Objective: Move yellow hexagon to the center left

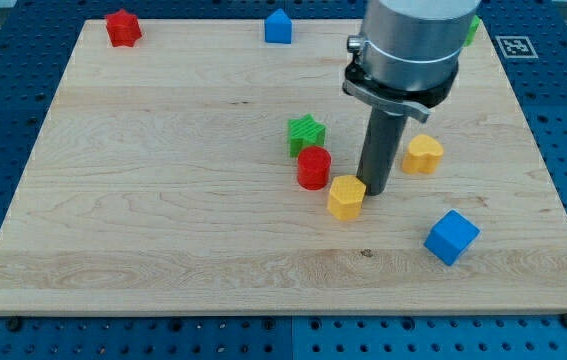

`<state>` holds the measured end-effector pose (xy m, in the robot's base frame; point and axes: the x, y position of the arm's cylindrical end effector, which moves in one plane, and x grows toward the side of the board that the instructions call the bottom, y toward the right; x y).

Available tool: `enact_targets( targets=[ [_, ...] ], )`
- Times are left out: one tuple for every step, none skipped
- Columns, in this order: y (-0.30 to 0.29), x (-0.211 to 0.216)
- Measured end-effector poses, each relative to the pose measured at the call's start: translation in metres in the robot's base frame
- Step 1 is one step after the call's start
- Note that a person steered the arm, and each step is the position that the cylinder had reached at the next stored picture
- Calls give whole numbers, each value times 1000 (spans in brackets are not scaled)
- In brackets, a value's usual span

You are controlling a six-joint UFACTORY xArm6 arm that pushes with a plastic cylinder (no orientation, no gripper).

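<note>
A: Only one view to go on. Where does the hexagon stand?

B: The yellow hexagon point(346, 196) sits a little right of the board's middle and toward the view's bottom. My tip point(374, 189) is at its right edge, touching it or very nearly so. There is no gripper, only a bare rod, so nothing is grasped; it can only push.

A: So how much is done?

B: By my reckoning almost nothing. The center left of the board point(143, 190) is well apart from the block, so nearly the whole run leftward remains. The tip is on the proper side for that shove.

A: Anything in the way?

B: The red cylinder point(314, 167) is just beside the hexagon on its upper left, with the green star point(305, 134) right behind it. A straight leftward push may brush the cylinder.

A: And the rest?

B: A yellow heart point(423, 154) right of the rod, a blue cube point(451, 236) lower right, a red block point(122, 27) and a blue block point(278, 27) along the top edge. The board is pale wood, lying on a blue perforated table point(3, 110).
</note>
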<state>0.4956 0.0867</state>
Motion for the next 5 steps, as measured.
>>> enact_targets(
  targets=[
    [0,1],
    [5,1],
    [22,1],
    [37,2],
    [27,9]
  ],
)
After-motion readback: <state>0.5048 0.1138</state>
